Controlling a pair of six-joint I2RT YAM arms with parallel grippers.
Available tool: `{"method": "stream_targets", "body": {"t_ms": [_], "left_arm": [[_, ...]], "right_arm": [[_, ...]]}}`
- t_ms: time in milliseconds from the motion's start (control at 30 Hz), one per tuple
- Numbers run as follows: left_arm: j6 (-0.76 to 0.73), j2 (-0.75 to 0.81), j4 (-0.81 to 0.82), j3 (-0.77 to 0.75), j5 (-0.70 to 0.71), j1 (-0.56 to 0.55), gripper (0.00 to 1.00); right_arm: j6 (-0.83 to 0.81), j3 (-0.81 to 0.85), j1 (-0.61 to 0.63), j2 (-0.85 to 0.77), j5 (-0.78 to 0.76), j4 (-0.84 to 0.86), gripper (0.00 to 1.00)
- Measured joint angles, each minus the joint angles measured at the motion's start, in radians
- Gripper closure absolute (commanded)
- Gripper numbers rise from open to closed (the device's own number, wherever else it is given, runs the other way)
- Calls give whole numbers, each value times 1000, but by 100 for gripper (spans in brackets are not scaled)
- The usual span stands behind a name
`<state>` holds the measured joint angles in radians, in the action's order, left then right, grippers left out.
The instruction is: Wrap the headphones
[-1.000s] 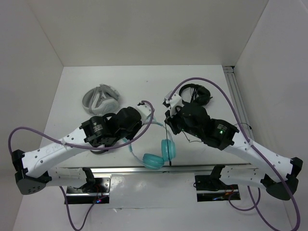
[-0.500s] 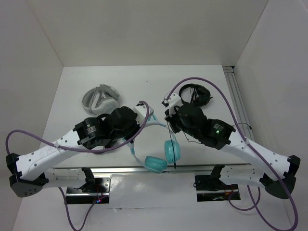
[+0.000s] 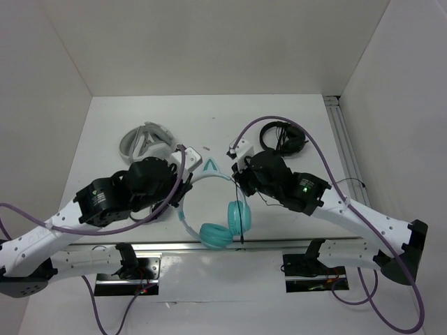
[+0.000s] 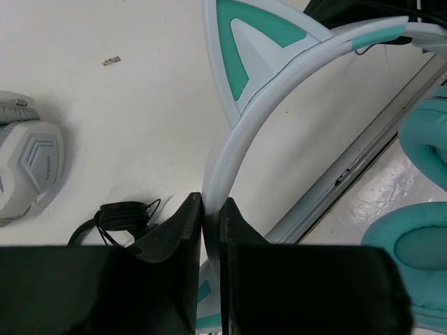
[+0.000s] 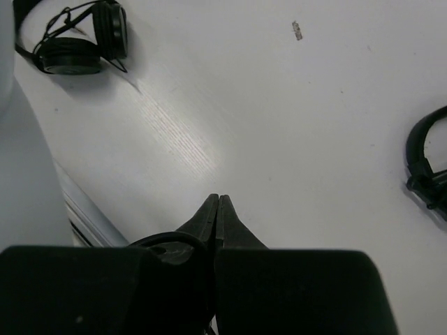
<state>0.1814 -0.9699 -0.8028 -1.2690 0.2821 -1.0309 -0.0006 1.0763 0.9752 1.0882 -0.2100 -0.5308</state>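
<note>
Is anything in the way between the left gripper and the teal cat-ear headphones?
No, nothing visible. The left gripper is shut directly on the headband of the headphones, one finger on each side, with nothing between them.

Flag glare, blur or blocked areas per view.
Top external: even light, sharp, soft shadows under the arms. Left wrist: headband sharp, left gripper body blacks out the bottom. Right wrist: glare patch on the table, right gripper blacks out the bottom third.
</note>
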Motion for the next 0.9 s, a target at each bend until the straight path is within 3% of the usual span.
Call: {"method": "stream_targets", "body": {"t_ms": [133,200,233,267,467,700,900], "left_arm": [[-2,40,26,21,-25,0,100],[1,57,42,38,-46,0,100],[1,64,54,47,-60,0,100],[4,69,62,51,-78,-2,100],[66,93,108,53,-120,-17,100],[195,76,108,6,-85,-17,100],[330,105,117,-52,30,-18,100]], "right_arm": [[-5,-4,-23,5,73,35,100],[-10,-6,-40,8,127,59,89],[-13,-8,-50,11,148,72,73],[-16,-15,-60,13,171,90,67],[-9,-114,-100,14,264,237,47],[62,-354,-168,44,394,575,43],[141,-433,-277,233,524,838,43]]}}
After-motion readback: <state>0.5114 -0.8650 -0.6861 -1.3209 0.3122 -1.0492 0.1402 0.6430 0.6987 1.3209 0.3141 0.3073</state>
